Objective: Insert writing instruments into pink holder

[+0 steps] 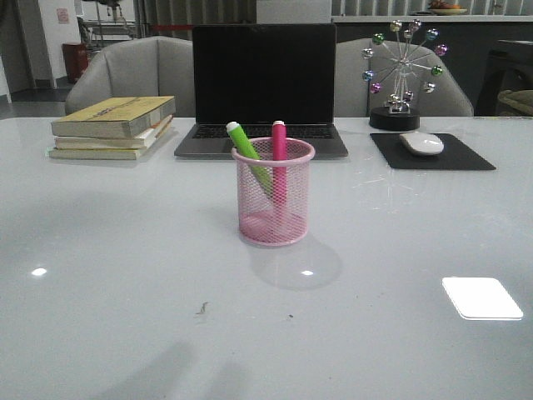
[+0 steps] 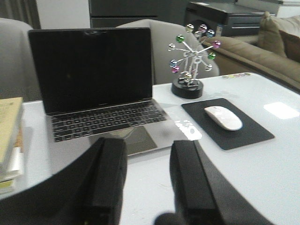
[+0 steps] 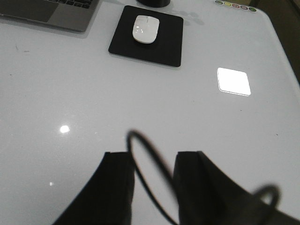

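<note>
The pink wire-mesh holder (image 1: 273, 193) stands upright on the white table in the front view, near the centre. Both markers stand inside it: the green marker (image 1: 246, 147) leans left with its white tip above the rim, and the magenta marker (image 1: 278, 152) stands almost straight beside it. Neither arm appears in the front view. My left gripper (image 2: 149, 147) is open and holds nothing, hanging above bare table in front of the laptop. My right gripper (image 3: 153, 157) is open too, with only a thin black cable loop across the gap. Neither wrist view shows the holder.
An open laptop (image 1: 263, 87) stands behind the holder, with a stack of books (image 1: 114, 125) to its left. At the right rear lie a white mouse (image 1: 421, 142) on a black pad (image 1: 430, 152) and a ferris-wheel desk toy (image 1: 403, 73). Grey chairs stand beyond the table.
</note>
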You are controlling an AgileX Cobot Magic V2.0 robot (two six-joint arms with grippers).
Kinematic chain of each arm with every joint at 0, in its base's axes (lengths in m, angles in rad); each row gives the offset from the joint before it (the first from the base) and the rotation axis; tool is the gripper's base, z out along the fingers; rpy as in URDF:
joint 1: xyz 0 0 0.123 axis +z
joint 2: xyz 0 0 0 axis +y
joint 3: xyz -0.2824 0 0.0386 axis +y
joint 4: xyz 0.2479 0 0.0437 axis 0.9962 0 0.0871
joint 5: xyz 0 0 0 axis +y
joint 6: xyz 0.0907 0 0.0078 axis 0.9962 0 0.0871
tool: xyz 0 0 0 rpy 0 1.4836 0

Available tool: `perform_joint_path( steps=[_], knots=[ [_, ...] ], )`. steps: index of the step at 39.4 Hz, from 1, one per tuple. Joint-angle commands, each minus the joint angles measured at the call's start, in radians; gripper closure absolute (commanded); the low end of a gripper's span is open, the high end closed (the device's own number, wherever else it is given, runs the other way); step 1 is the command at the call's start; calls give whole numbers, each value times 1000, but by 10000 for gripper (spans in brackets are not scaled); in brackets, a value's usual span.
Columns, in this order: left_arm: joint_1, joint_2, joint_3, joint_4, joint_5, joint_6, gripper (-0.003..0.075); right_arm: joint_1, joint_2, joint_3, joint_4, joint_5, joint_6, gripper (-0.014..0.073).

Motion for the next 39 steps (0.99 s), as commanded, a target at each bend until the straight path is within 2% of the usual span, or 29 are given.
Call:
perform_joint_path(
  steps=[1,9,20,31,39],
  knots=[
    [57,-118,-25,22,33,-2,422,-6,-10,-31,-15,-72,-6,244],
    [184,-271,-25,60,212,-2,422,-6,-10,-31,-15,-72,-6,244],
    [325,-470,8,91,393,1,421,-6,-10,-31,-15,-72,-6,244],
    [359,-709,245,55,413,1,422,-6,-10,-31,-15,-72,-6,244],
    [359,-839,361,18,490,1,422,-6,-10,-31,-15,-72,-6,244]
  ],
)
